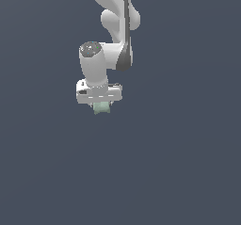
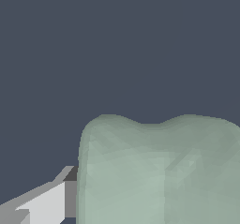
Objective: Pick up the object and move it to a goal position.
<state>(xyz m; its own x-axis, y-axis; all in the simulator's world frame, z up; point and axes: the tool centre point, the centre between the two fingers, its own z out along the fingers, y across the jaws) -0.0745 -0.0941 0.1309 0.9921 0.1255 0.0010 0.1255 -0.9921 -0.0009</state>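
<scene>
Dark slate-blue background fills both views, no edges or markings visible. White arm [image 1: 113,36] comes down from above, gripper [image 1: 100,104] pointing down. Mint-green block [image 1: 101,108] sits directly under the gripper body, pinched between the fingers [image 2: 44,204]. Wrist view: block [image 2: 159,171] fills most of the lower half, one finger pressed against its side, fingers closed to block width.

The exterior view looks from afar; the wrist view sits close; both share the block [image 1: 101,108] [image 2: 159,171].
</scene>
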